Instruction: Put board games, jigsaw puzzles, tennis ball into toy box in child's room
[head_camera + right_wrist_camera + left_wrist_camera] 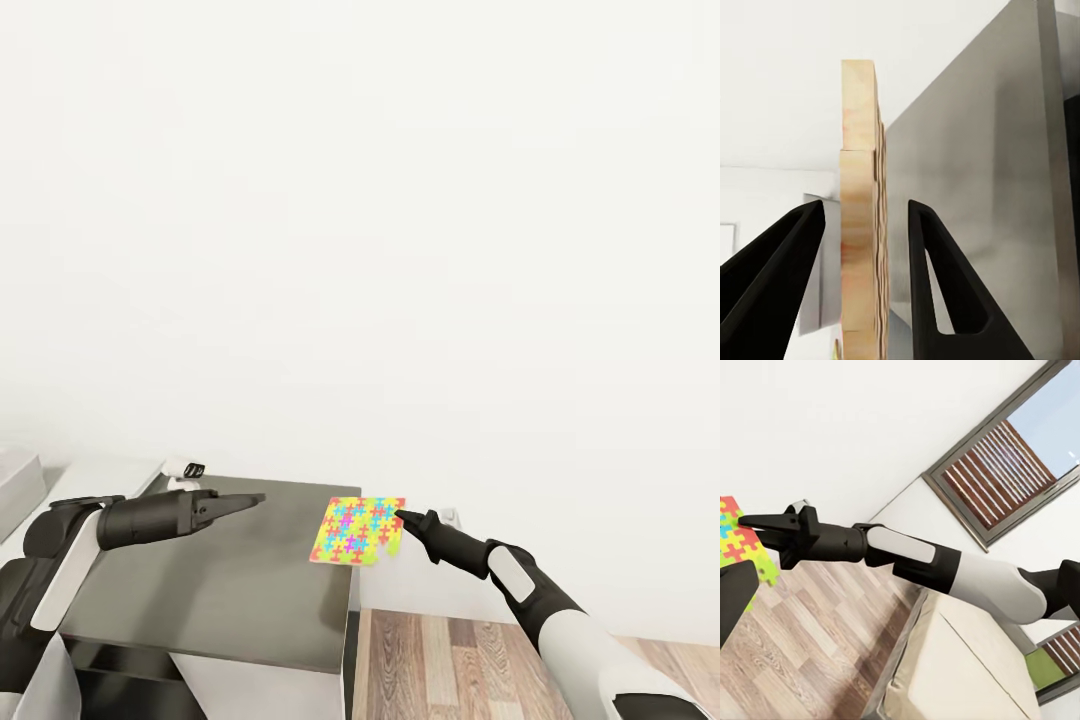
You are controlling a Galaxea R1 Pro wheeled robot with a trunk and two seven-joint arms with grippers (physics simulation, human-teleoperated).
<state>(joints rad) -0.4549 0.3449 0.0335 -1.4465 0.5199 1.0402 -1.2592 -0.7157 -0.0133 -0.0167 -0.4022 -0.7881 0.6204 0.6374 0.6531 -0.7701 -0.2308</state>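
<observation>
**Right arm holds a jigsaw puzzle off the table's corner**

From where I stand, the right gripper [402,517] has a jigsaw puzzle [358,531] pinched by its edge, the neon yellow, pink, blue and orange square hanging in the air just past the far right corner of the table [230,590]. It overlaps that corner a little, and whether it touches the dark grey top I cannot tell. The puzzle is tilted, its patterned face turned toward the robot's head.

Seen along the right gripper's own fingers, the puzzle [861,217] is edge-on: a pale wooden slab standing between the two dark fingers [937,277], which sit close on either side of it. The grey tabletop [982,187] runs away just beyond.

The left gripper [250,499] reaches out level above the far edge of the tabletop, pointing toward the puzzle but apart from it. Its fingers are spread wide open with nothing between them.

The left wrist camera looks across at the right arm [945,570] and its gripper [750,520], with a strip of the puzzle [739,544] beside the tips, the wood-plank floor [817,637] below, the corner of the cream bed [960,667] and a window [1020,457] in the white wall.
</observation>
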